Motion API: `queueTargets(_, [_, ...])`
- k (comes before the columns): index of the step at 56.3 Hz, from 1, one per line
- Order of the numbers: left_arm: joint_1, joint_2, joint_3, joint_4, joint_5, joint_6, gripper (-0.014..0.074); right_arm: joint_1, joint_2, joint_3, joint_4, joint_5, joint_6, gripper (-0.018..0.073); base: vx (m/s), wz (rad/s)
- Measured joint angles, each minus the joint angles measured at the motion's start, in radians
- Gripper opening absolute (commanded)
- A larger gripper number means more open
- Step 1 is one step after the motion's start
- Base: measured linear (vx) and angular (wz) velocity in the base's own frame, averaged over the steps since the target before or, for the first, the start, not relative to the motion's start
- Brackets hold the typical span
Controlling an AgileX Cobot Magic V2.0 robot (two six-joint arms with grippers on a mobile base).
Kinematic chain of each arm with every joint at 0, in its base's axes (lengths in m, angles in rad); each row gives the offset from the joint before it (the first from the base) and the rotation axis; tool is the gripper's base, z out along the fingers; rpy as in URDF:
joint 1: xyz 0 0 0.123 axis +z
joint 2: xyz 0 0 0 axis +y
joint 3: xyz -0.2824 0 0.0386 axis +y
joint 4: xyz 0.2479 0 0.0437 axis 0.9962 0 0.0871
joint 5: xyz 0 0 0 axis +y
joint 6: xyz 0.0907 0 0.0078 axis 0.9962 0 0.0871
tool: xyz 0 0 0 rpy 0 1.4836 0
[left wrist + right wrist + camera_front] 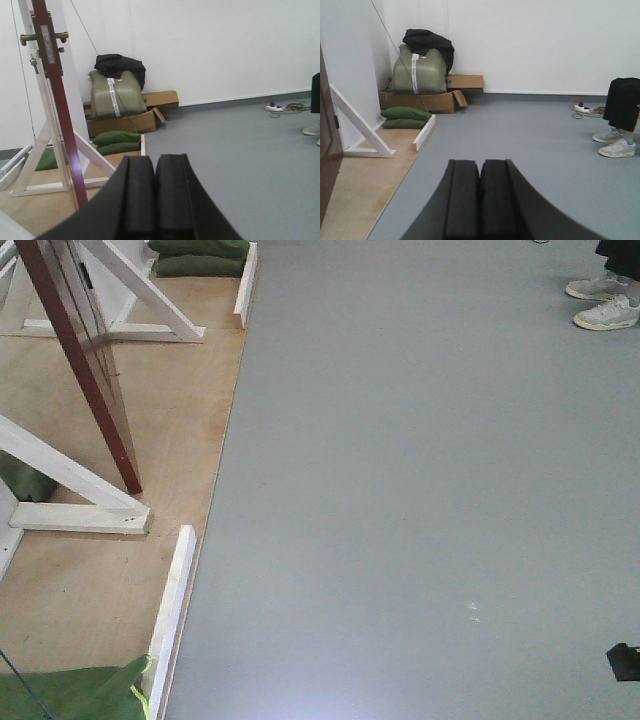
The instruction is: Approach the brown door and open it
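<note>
The door [59, 130] is standing at the left of every view. In the left wrist view it is showing its narrow edge, with brass handles [61, 35] sticking out on both sides near the top. Its foot is resting on a plywood base [170, 410], between white braces [70, 475]. Two green bags [116, 141] are lying stacked at the far end of the base. Behind them, against the wall, an open cardboard box [125, 121] is holding an olive sack [114, 94], and a black cloth [120, 64] is lying on top of the sack. Grey floor [420, 490] is spreading to the right, where a person's shoes [615, 145] are showing. The left claw [155, 200] and right claw [480, 200] are both sitting closed, pads pressed together, gripping nothing, well apart from the door.
</note>
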Motion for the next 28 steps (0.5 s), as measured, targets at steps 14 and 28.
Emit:
queueTargets(14, [0.000,0.000,0.000,0.000,0.000,0.000,-0.0003,0.000,0.000,0.000,0.000,0.000,0.000,0.0000,0.32,0.19])
queueTargets(28, [0.000,0.000,0.000,0.000,0.000,0.000,-0.0003,0.000,0.000,0.000,0.000,0.000,0.000,0.0000,0.36,0.07])
